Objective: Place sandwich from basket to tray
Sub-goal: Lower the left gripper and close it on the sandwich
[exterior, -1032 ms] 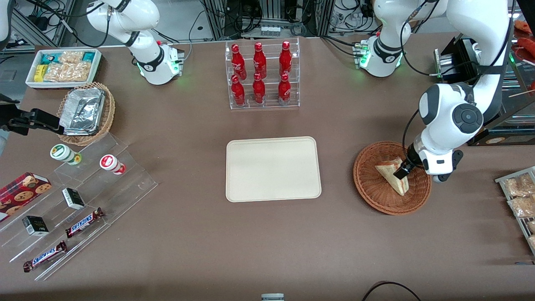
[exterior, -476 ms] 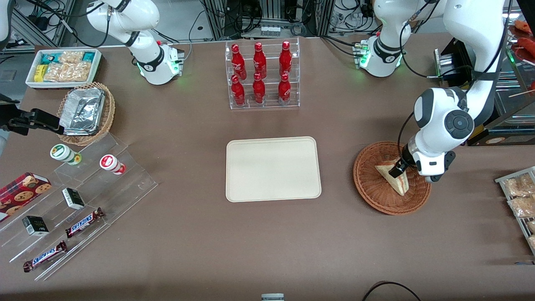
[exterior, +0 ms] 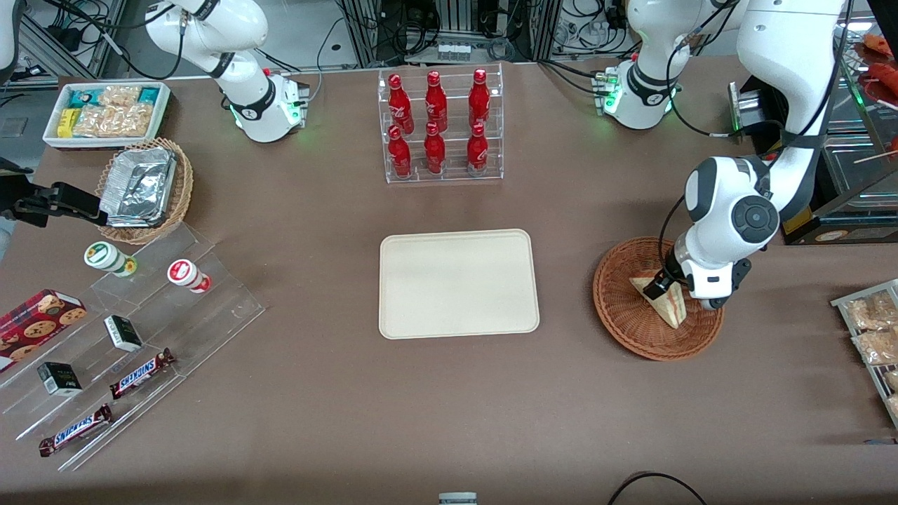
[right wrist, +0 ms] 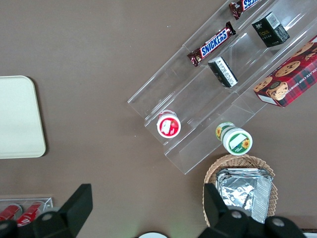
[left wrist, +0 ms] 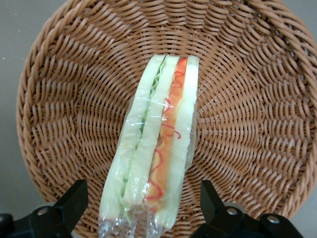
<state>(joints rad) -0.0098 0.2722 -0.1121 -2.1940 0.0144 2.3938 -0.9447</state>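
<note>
The sandwich (exterior: 668,306) is a plastic-wrapped wedge lying in the reddish-brown wicker basket (exterior: 621,319), toward the working arm's end of the table. In the left wrist view the sandwich (left wrist: 157,148) shows its cut edge with green and red filling, against the basket's weave (left wrist: 247,124). My gripper (exterior: 661,286) hangs low over the basket, open, with one finger on each side of the wedge's wide end (left wrist: 142,196) and a gap to the wrap on both sides. The cream tray (exterior: 459,284) lies bare at mid-table, beside the basket.
A clear rack of red bottles (exterior: 438,126) stands farther from the camera than the tray. Toward the parked arm's end are a tan basket of foil containers (exterior: 144,188), a white snack bin (exterior: 105,112) and acrylic steps with snacks (exterior: 140,337). A wire rack of packets (exterior: 873,337) sits at the working arm's end.
The working arm's wrist and gripper have shifted a little toward the tray over the basket, closing in on the sandwich's wide end. The sandwich has not moved.
</note>
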